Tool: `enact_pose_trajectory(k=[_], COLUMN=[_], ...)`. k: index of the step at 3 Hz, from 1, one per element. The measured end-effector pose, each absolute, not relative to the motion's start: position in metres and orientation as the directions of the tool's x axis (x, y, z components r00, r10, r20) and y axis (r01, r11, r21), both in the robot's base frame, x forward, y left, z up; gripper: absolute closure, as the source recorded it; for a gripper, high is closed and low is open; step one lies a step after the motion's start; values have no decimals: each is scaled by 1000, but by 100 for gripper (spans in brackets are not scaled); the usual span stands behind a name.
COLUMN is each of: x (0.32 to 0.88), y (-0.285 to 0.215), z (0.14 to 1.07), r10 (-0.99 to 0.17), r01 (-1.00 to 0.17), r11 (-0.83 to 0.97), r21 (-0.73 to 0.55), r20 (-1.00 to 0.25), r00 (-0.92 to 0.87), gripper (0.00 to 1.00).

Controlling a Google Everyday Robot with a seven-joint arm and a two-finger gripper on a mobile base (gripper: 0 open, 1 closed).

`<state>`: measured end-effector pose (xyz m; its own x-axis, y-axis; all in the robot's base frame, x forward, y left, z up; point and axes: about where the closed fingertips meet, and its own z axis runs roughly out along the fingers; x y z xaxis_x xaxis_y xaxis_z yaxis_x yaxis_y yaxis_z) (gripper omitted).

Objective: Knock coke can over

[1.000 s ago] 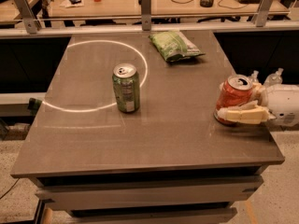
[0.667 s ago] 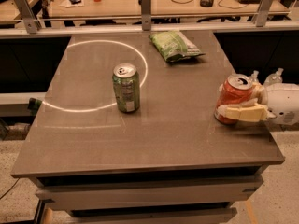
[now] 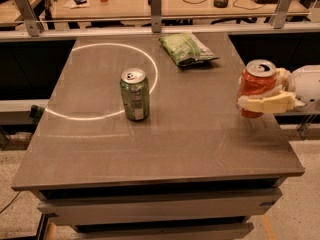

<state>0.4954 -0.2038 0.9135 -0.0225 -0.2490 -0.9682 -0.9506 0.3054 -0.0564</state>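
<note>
Camera view shows the coke can (image 3: 255, 81) held upright above the worktop near its right edge, well apart from the green can (image 3: 134, 95) and the green snack bag (image 3: 187, 49); the gripper (image 3: 257, 96) reaches in from the right with its jaws pinching the can, one across its front and one behind; to tip it cleanly, I judge the wrist should roll the can inward toward the worktop's middle, then let go low, so it falls on the surface and not over the edge
</note>
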Motion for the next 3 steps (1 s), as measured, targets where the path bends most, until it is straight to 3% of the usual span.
enact_pose_trajectory(k=[1, 3], x=[494, 497], y=[-195, -176], z=[939, 952], r10=[-405, -667], r01=[-968, -980], r11=[203, -6], r21=[-147, -197], r20=[-913, -730], r00=[54, 151], gripper=[100, 100])
